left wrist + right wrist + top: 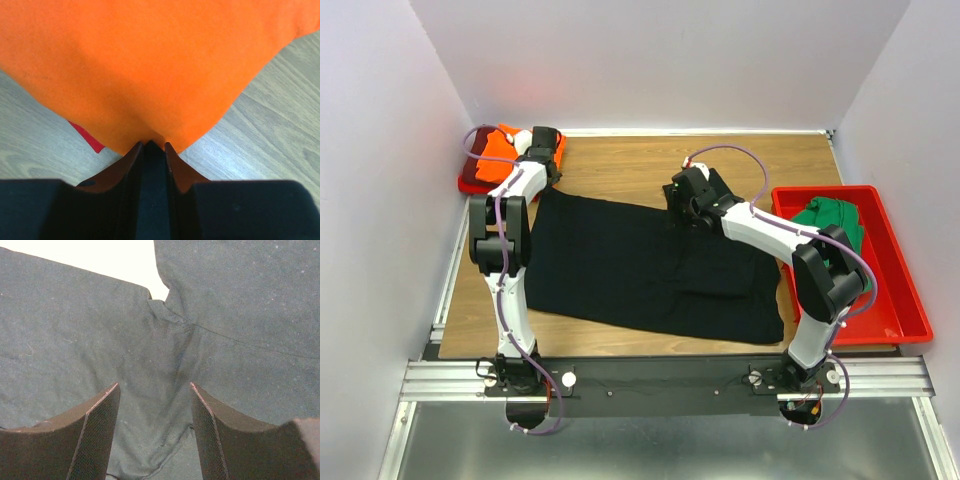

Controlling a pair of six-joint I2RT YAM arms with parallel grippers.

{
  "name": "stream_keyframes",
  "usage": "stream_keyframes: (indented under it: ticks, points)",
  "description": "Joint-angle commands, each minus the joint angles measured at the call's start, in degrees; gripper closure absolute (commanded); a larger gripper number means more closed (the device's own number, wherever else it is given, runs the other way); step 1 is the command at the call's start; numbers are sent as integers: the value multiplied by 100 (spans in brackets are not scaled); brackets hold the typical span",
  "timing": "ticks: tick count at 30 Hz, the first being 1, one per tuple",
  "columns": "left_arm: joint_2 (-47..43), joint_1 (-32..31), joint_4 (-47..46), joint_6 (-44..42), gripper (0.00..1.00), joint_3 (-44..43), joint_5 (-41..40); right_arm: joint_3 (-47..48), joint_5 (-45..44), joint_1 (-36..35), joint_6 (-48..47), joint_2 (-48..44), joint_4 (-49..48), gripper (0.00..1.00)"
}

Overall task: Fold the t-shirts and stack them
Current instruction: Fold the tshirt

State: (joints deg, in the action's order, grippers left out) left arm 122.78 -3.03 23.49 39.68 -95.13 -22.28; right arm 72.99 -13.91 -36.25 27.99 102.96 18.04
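On the table [620, 165], my left gripper [152, 146] closes on a corner of the black shirt; the right gripper [155, 390] hangs open over the limp black shirt [75, 340]. I'd grab its sleeve seam.

High rear overview; wrist views close on orange t-shirt [150, 65], black t-shirt [90, 340]

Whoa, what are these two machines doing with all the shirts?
Two robot arms are working on t-shirts to fold and stack. The left arm stretches to the far left corner of the table, its jaws closing on a corner of the black t-shirt by the orange t-shirt, which lies over a dark red t-shirt. The right arm hovers over the black t-shirt spread flat mid-table, jaws open above a sleeve seam, not gripping. A green t-shirt sits crumpled in the red bin on the right.
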Motion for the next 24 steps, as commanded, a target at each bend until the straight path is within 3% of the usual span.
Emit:
stream_keyframes:
  ticks: [1,5,8,18,24]
  points:
    - [79,-31,95,31,71,-23,22,-75,-94,57,23,-48,-64,36]
    - [9,-40,95,31,83,-32,66,-83,-120,83,31,-65,-82,36]
    - [-87,-40,86,22,99,-23,101,-92,-173,100,57,-83,-73,36]
    - [-623,-40,-160,-66,100,398,321,-145,-410,452,172,-188,-64,36]
    - [-808,-40,-274,-136,100,680,339,197,-393,1374,321,40,-64,34]
